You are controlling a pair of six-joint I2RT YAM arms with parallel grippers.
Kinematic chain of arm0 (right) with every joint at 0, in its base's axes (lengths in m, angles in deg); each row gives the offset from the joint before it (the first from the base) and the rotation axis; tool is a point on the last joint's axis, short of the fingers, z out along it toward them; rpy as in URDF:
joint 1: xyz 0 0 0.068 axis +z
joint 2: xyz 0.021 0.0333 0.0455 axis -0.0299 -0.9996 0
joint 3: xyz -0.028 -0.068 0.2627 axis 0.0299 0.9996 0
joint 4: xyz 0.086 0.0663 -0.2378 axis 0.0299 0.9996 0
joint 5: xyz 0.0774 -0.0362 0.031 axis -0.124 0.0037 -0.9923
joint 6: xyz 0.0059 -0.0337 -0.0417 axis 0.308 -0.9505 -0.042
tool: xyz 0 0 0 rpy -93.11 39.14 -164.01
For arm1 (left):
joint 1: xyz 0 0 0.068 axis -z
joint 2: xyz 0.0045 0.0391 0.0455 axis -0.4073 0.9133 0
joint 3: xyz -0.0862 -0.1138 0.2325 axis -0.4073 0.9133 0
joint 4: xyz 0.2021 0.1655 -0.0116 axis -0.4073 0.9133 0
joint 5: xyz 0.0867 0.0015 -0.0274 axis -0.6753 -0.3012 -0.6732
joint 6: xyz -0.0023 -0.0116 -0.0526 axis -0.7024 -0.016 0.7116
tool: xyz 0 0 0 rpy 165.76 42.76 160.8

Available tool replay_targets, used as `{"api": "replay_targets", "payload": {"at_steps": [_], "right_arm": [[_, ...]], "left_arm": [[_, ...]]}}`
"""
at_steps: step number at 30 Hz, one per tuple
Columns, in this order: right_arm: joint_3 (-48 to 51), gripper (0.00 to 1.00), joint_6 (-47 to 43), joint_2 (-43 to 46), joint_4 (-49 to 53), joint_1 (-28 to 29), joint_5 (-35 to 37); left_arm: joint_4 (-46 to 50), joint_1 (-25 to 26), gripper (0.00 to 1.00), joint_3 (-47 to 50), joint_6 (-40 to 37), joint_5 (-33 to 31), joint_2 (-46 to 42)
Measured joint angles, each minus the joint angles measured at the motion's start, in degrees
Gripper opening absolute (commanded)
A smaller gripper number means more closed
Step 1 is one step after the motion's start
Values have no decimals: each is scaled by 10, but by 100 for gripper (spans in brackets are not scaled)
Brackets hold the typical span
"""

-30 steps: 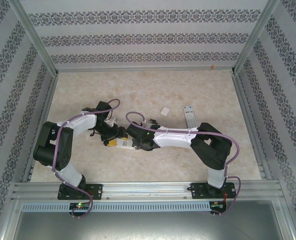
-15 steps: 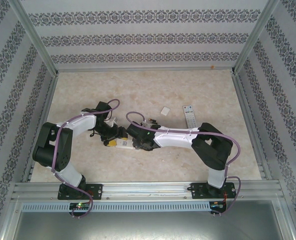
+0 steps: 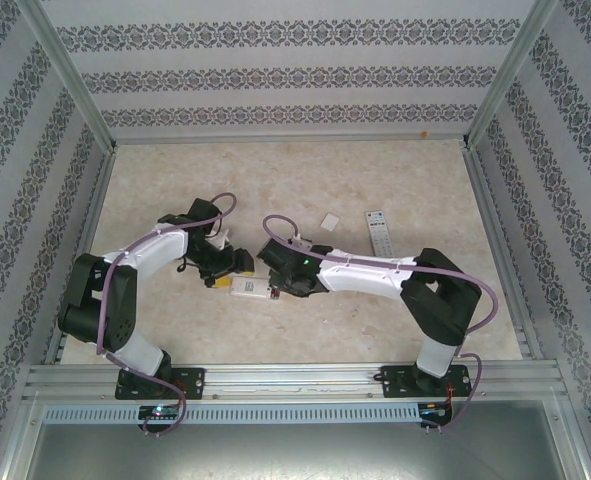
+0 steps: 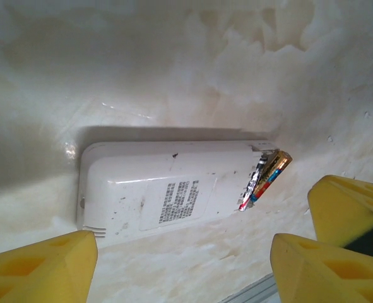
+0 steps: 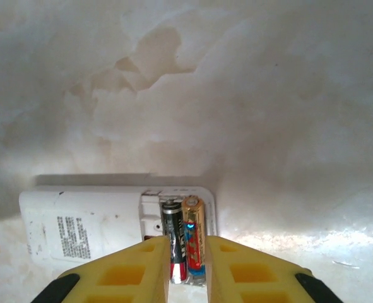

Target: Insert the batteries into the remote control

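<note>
A shorter, wider white remote (image 4: 167,189) lies face down with a printed label on its back. Its end compartment is open, and two batteries (image 5: 187,237) sit side by side in it, one black and red, one gold and red. These batteries (image 4: 265,180) stick out past the remote's edge at a slant. My right gripper (image 5: 187,259) hovers over their ends, jaws a narrow gap apart, with no contact that I can see. My left gripper (image 4: 173,278) is open wide beside that remote (image 3: 250,288). The remote control (image 3: 375,232), long, slim and grey-buttoned, lies apart at the back right.
A small white flat piece (image 3: 330,221) lies on the marble tabletop (image 3: 275,180) left of the long remote. Metal frame rails (image 3: 495,240) and patterned walls close in the table on three sides. Both arms meet near the table's middle.
The right arm has drawn back a little to the right, uncovering more of the wide remote. The left gripper has shifted slightly up and left.
</note>
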Motion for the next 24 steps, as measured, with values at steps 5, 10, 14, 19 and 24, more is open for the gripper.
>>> {"api": "replay_targets", "payload": {"at_steps": [5, 10, 14, 19, 24], "right_arm": [[0, 17, 3, -26, 0, -1, -9], [0, 16, 3, -34, 0, -1, -14], [0, 15, 3, -35, 0, -1, -16], [0, 15, 3, -35, 0, -1, -16], [0, 16, 2, -34, 0, -1, -16]], "left_arm": [[3, 0, 72, -6, -5, -23, 1], [3, 0, 69, -6, -17, -27, 24], [3, 0, 68, -6, -27, -27, 34], [3, 0, 65, -6, -32, -25, 35], [3, 0, 65, -6, -32, -25, 38]]}}
